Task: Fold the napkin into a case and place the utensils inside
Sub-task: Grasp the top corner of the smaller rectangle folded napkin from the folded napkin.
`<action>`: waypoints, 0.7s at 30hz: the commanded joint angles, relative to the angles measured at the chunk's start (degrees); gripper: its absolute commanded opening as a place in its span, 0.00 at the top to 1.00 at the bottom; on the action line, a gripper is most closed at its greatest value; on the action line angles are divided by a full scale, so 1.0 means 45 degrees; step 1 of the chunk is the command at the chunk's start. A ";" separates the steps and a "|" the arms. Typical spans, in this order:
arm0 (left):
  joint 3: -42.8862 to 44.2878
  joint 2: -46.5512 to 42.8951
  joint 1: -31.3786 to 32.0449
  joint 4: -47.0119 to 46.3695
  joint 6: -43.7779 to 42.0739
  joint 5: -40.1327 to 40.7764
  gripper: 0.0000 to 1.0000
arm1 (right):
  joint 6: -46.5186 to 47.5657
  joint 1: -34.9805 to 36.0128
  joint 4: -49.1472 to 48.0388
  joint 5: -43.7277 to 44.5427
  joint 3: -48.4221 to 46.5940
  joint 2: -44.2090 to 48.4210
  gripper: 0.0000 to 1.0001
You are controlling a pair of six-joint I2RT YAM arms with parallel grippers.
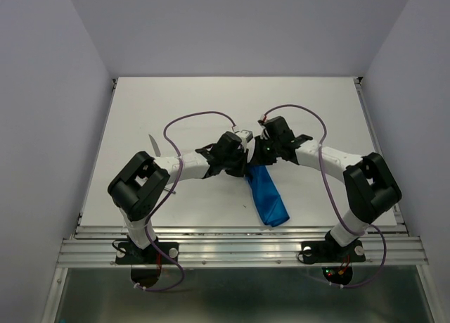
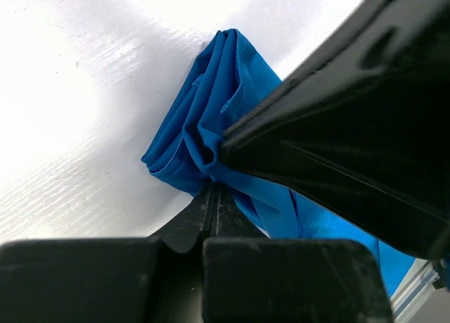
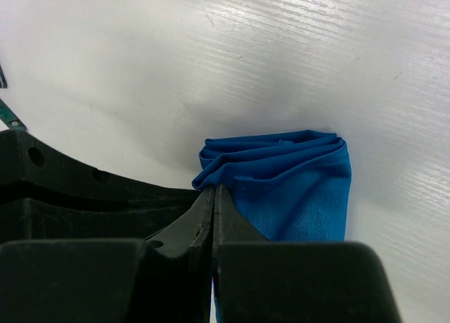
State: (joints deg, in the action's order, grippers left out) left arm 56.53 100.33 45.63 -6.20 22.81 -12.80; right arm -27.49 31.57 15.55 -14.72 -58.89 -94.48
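White, smooth desk (image 1: 211, 105) underneath. From above only: whole bright blue napkin (image 1: 268, 193), folded long and narrow, just right of the middle. Up close only: soft, shiny layers bunched at one end, pinched tight by closed left fingers (image 2: 198, 221) and by closed right fingers (image 3: 202, 221).

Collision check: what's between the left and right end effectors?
Only bunched cloth of the napkin. The left end effector and right end effector both pinch its end, nearly side by side. Both wrist views show it.
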 commanded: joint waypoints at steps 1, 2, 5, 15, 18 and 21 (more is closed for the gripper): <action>-0.0258 -0.0734 -0.0002 -0.0478 -0.0107 -0.0203 1.00 | -0.0142 0.0093 -0.0643 -0.0028 0.0371 0.1052 0.99; -0.0258 -0.0734 -0.0002 -0.0498 -0.0107 -0.0222 1.00 | -0.0181 0.0093 -0.0663 -0.0030 0.0411 0.1150 0.99; -0.0317 -0.0734 -0.0002 -0.0556 -0.0088 -0.0242 1.00 | -0.0298 0.0093 -0.0643 0.0048 0.0470 0.1521 0.91; -0.0414 -0.0773 -0.0100 -0.0791 -0.0010 -0.0515 1.00 | -0.0006 0.0093 -0.0603 0.0497 0.0821 0.1874 0.61; -0.0609 -0.0792 -0.0198 -0.1102 0.0010 -0.0730 1.00 | 0.0364 0.0093 -0.1345 0.0673 0.1426 0.2185 0.56; -0.0726 -0.0792 -0.0295 -0.1317 0.0049 -0.0945 1.00 | 0.0599 0.0093 -0.2047 0.1025 0.2050 0.2516 0.54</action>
State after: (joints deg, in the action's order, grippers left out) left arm 54.41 100.31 44.86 -8.95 23.00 -15.03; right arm -27.20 31.57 12.56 -12.78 -51.81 -86.46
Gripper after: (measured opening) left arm 0.022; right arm 0.438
